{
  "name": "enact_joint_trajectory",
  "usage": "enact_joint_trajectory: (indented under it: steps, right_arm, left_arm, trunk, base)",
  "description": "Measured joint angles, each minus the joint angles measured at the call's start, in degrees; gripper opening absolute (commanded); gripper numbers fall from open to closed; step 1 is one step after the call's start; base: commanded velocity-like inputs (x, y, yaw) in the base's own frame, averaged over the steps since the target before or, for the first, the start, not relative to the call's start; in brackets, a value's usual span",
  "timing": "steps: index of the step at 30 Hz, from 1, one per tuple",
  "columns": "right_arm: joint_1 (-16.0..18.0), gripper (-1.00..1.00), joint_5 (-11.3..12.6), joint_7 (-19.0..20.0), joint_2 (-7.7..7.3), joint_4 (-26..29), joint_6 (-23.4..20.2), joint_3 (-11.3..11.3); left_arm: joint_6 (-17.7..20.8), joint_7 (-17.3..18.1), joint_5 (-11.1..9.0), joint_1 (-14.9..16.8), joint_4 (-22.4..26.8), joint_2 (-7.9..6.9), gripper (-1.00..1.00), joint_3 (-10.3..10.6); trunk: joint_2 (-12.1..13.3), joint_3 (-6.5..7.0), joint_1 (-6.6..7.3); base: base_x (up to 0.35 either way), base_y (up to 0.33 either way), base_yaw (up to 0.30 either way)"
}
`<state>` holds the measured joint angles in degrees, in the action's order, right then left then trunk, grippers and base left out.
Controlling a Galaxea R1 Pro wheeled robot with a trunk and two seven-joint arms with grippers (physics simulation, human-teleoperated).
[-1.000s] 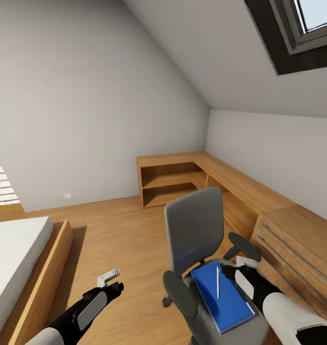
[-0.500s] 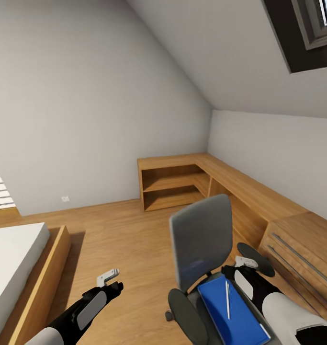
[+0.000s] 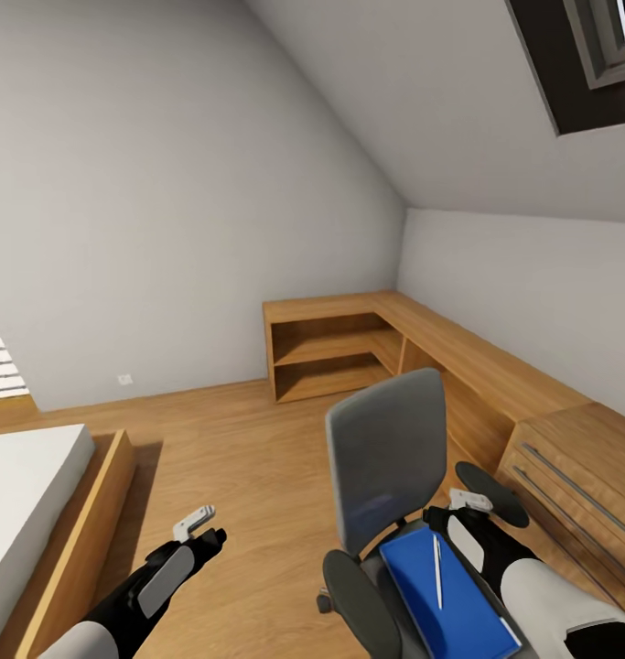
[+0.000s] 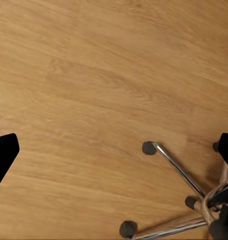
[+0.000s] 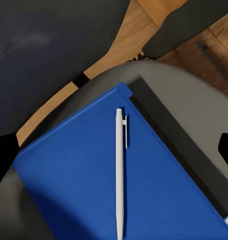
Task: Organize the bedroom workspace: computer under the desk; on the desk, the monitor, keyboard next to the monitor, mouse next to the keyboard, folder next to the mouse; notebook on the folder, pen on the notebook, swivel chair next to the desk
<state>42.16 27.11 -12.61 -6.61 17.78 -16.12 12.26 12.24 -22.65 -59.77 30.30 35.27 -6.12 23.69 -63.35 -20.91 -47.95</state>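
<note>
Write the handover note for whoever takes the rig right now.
Left hand: open, empty, over bare floor beside the swivel chair.
Right hand: open, empty, above the chair seat by the far armrest.
Folder lies on the seat, pen on top of it; no notebook in view.
Done: nothing visibly moved to the desk.
Left: carry folder, notebook and pen to the desk, stack them, place the chair. Other items: check.

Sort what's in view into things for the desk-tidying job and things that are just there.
For the job: swivel chair, folder on its seat, pen lying on the folder.

Just there: wooden shelf unit, wood drawer chest, bed, skylight.
</note>
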Motion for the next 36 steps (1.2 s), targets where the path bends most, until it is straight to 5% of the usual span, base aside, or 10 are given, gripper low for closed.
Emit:
enact_joint_trajectory:
  steps: [6, 36]
  right_arm:
    - [0.0, 1.0, 0.2, -0.3, 0.08, 3.6, -0.6, -0.1]
    - [0.0, 1.0, 0.2, -0.1, -0.01, 3.8, -9.7, -0.2]
  left_arm:
    - [0.1, 0.1, 0.0, 0.0, 0.0, -0.03, 1.0, -0.2]
    - [0.0, 0.0, 0.0, 0.0, 0.0, -0.03, 1.0, -0.3]
  trunk:
    - [-2.4, -1.08, -1.32]
    - [-14.4, -6.49, -7.91]
  base:
    - [0.0, 0.0, 0.0]
    - [0.0, 0.0, 0.0]
